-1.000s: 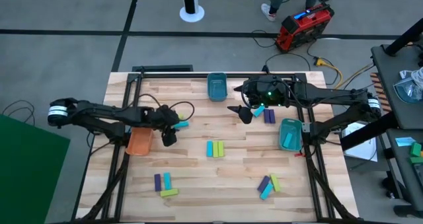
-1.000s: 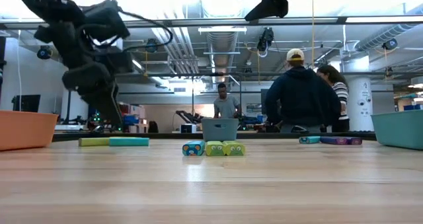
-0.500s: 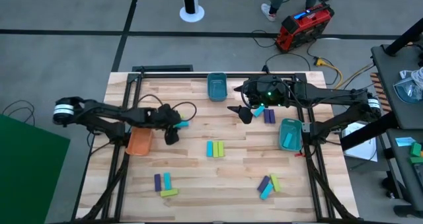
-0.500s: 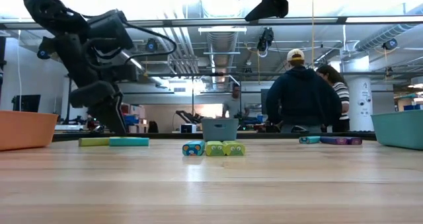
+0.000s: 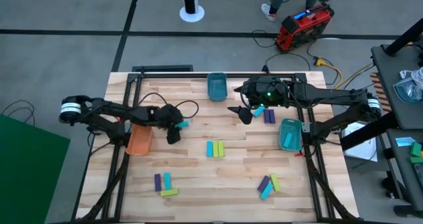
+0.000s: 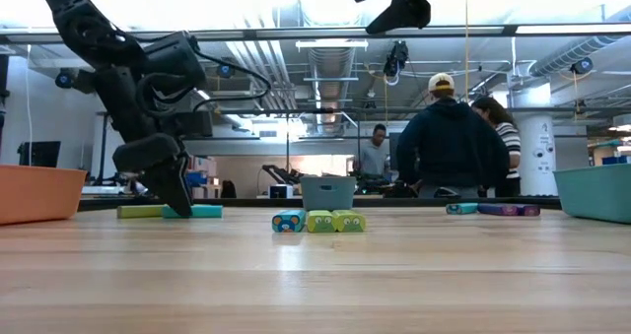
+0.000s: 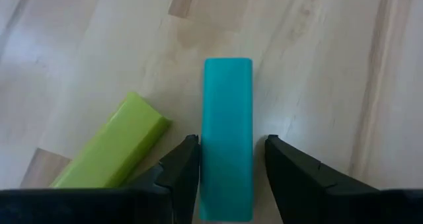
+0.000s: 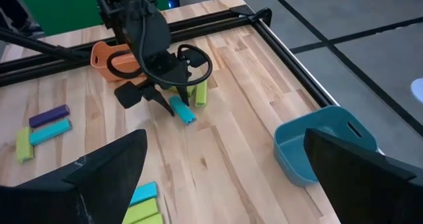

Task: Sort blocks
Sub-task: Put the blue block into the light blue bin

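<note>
As viewed from above, found the left gripper down at the table left of centre in the frame, just right of the orange bin. Noted its two fingers parted only a little and set on either side of a cyan block lying flat on the wood. Saw one finger against the block's edge and a thin strip of wood between the block and the other, so nothing clamped or lifted. Spotted a yellow-green block slanting just beside the cyan one, in the lower left of the left wrist frame. Confirmed in the low view the fingertips down at the tabletop, left of centre, at the same pair of blocks. Found the right gripper held above the table, upper centre of the high frame, fingers spread wide and empty, with a purple block just to its right. Counted three blocks side by side at the centre of the frame, three more at lower left and another cluster at lower right. Marked one teal bin at upper centre and a second teal bin at the right edge of the table. Noticed people standing beyond the table in the low view.
</note>
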Controlling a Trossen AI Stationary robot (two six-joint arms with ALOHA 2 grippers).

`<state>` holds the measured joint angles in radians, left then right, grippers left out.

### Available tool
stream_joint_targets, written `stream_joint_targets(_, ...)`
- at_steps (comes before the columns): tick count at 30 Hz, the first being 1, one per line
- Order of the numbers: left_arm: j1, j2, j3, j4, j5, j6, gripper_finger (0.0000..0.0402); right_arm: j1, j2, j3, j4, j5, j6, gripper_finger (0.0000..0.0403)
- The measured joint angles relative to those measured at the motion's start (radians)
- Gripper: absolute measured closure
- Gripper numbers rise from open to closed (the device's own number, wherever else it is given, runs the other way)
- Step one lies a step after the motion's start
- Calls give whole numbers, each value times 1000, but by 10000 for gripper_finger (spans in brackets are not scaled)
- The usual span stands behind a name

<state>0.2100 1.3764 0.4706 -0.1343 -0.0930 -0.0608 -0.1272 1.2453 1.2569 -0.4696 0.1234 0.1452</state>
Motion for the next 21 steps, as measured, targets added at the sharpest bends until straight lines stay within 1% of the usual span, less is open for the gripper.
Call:
stream_joint_targets(5,2,30,0,35,24,-1,267,0,0,-1,0,0,2,3)
stream_joint_targets(12,2,54,2,45,50,-7,324,0,0,-1,1,0,4,3)
stream_joint_targets(18,2,33,11,33,64,-7,326,0,0,-1,4,0,3,3)
stream_joint_targets(21,0,0,32,0,110,-8,326,0,0,-1,4,0,4,3)
